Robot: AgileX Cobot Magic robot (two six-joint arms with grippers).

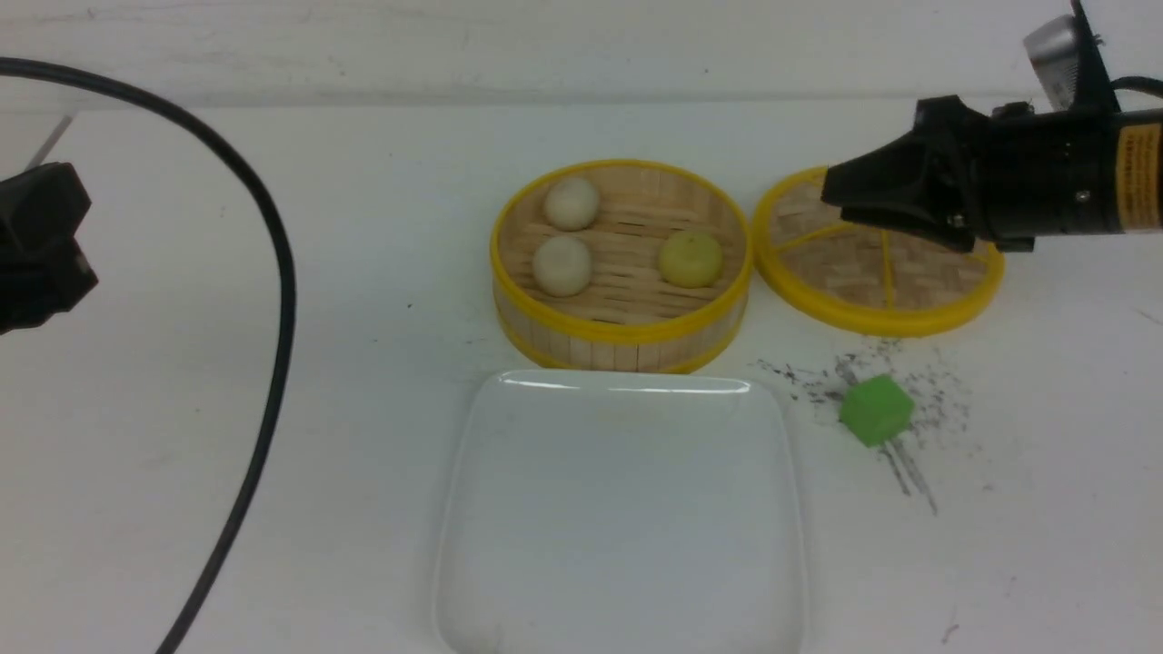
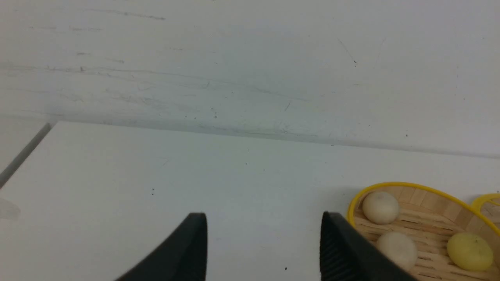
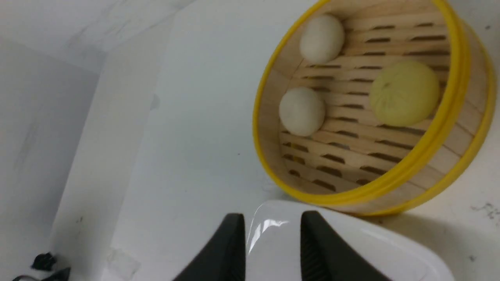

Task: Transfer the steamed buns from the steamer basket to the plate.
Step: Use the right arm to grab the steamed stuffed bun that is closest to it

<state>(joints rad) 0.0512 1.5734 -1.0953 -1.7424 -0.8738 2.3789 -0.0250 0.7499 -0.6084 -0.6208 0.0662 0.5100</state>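
Inside the steamer basket [image 1: 622, 331], all three steamed buns [image 1: 562, 265] lie left of my right claw [image 1: 831, 186], yellow bun [image 1: 690, 258] nearest. That claw hovers near the lid [image 1: 872, 272], slightly parted, empty. My left claw [image 2: 262, 218], spread wide and empty, sits farther off.

Robotics lab bench: plain white tabletop [image 1: 363, 509], blank white wall [image 1: 545, 45], loose black cable [image 1: 286, 300].

Matte black right arm [image 1: 1045, 191], cylindrical housing; yellow label [image 1: 1140, 177], dark print too small to read; small silver screw [image 1: 1081, 195]; silver-grey camera module [image 1: 1054, 45] on top. On right gripper [image 3: 272, 220] and left gripper [image 2: 263, 218], black tapered fingers [image 2: 340, 249] with ribbed inner faces. Thick black cable [image 1: 277, 272] curves at left.
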